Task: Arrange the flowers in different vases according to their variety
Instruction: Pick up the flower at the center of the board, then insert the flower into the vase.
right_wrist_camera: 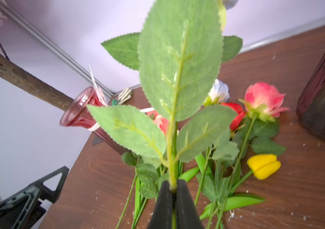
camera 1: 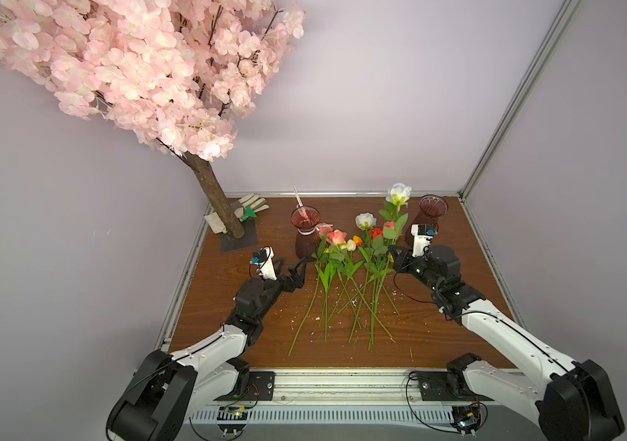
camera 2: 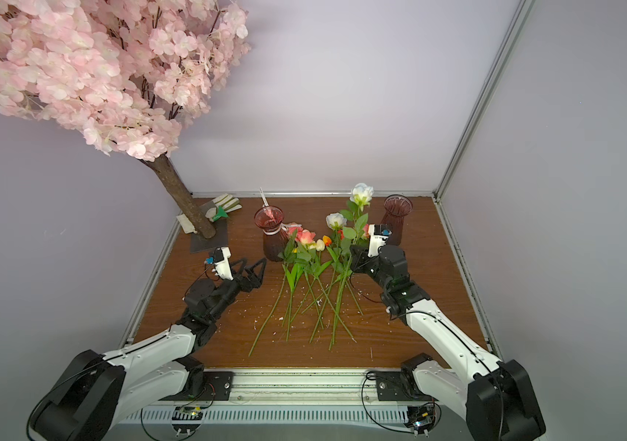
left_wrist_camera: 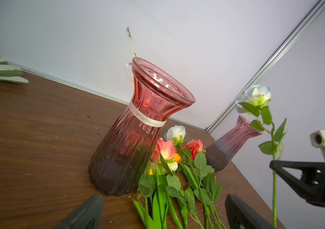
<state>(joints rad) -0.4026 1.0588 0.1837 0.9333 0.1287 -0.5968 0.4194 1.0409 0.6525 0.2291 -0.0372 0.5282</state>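
While the right gripper (right_wrist_camera: 172, 188) is clamped tight on the green stem of a leafy white artificial rose (camera 1: 399, 194), that flower stands nearly upright above the brown wood-grain worktop (camera 1: 438, 336). In both top views its bloom shows near the back wall, just beside the flared rim of the plain dark reddish-purple ribbed glass vase (camera 1: 428, 217). The remaining long-stemmed artificial flowers (camera 1: 346, 275) lie flat in a loose fan at the middle of the worktop, stems crossing and pointing toward the robot. Among them are coral-pink, red and white roses and small yellow, orange and cream tulip buds. Their heads lie just beside the base of the second ribbed reddish glass vase, which has a pale ribbon round its neck (camera 1: 306, 236). It stands upright at the left of the pile, well apart from the plain one. The left gripper (camera 1: 293, 263) is held well above the worktop near this ribboned vase with its fingers wide apart and nothing between them. A big pink blossom tree with a brown trunk (camera 1: 132, 68) fills the back left corner.
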